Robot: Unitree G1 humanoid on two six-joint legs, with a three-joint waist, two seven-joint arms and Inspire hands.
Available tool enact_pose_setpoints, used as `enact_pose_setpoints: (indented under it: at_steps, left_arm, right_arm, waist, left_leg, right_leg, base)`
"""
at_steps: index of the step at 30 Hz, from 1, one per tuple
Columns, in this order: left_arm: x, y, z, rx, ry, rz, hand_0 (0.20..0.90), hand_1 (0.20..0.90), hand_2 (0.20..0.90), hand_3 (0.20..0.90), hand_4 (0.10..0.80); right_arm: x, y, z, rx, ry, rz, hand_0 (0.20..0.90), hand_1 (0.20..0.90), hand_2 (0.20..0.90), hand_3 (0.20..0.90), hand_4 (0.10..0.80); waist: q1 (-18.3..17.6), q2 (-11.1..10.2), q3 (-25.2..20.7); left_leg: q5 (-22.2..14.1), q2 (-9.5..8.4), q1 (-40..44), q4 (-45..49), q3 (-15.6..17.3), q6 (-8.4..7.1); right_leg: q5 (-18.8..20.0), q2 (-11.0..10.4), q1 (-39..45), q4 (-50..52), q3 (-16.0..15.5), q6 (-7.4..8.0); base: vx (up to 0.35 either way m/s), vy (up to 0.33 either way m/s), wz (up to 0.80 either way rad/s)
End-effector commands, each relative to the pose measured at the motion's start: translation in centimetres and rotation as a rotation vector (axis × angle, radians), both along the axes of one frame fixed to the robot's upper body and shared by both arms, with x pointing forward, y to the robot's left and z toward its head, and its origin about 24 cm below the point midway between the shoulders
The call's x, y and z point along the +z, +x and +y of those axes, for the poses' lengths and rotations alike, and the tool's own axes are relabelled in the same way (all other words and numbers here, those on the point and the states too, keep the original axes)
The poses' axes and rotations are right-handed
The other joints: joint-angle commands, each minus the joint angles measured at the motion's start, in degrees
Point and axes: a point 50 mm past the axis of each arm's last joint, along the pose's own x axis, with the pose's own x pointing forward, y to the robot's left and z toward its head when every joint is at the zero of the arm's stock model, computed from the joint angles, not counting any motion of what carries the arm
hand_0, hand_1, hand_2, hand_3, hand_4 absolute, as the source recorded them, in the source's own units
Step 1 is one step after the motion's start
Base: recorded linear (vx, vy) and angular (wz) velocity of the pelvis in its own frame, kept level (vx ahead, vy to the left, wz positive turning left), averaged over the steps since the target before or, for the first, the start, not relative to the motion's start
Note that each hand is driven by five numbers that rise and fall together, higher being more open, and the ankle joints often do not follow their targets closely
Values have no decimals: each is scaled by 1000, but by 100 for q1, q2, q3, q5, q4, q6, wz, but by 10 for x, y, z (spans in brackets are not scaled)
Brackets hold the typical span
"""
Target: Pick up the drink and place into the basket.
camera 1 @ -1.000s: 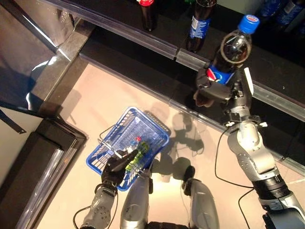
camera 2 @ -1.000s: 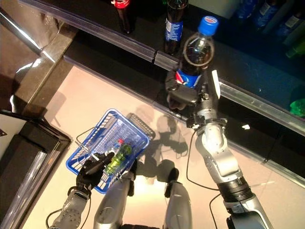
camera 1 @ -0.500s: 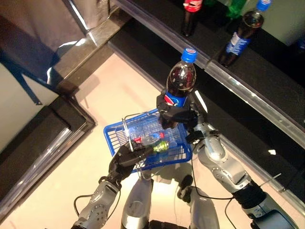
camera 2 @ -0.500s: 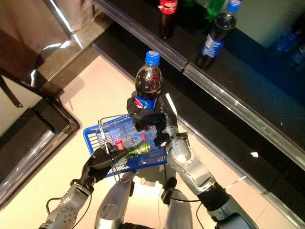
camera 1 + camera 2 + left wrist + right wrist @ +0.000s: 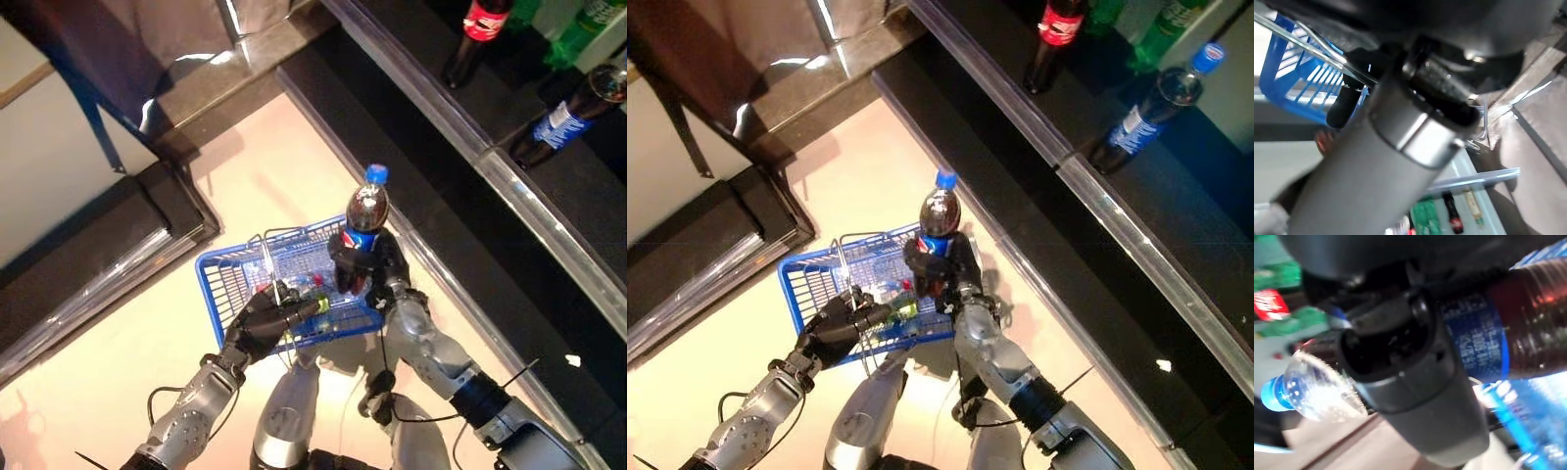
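Cola bottle [image 5: 364, 217] — blue cap, upright — above blue basket [image 5: 223, 284].

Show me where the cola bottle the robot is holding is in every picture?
Left eye view: cola bottle at centre, upright in the right robot hand, over the blue basket.
Right eye view: just left of centre.
Left wrist view: not in it.
Right wrist view: fills the upper right.
Shared landmark: the blue basket.

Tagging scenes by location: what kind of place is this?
Probably a shop or a mock store aisle: drink bottles stand on a dark shelf, and the left hand carries a blue shopping basket.
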Motion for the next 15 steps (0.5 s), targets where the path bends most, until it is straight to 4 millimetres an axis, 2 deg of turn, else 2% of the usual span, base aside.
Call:
enact_pose_setpoints:
  at_steps: [1, 6, 15]
  left_arm:
    - [139, -12, -69, -462, -388, -740, 300, 300, 300, 200, 100]
    - [138, -15, -76, -531, -426, -716, 300, 300, 300, 200, 100]
    - [136, -15, -74, -559, -423, -720, 300, 300, 300, 200, 100]
  right_arm:
    - [78, -1, 56, 196, 167, -348, 300, 300, 300, 200, 100]
    - [68, 4, 63, 188, 137, -308, 300, 300, 300, 200, 100]
    - [52, 12, 64, 151, 103, -238, 300, 300, 300, 200, 100]
  waist:
    - [-60, 123, -757]
    - [22, 172, -767]
    - [147, 219, -785]
  left_leg:
    - [-281, -289, 191, 151, -124, 102]
    - [-279, -353, 187, 131, -246, 118]
    - [-303, -410, 154, 185, -364, 125]
  right_leg:
    - [597, 288, 229, -538, -51, -240]
    - [609, 243, 214, -532, -132, -240]
    - [585, 176, 198, -448, -248, -252]
  base:
    - [10, -4, 13]
    - [18, -4, 6]
    - [33, -8, 11]
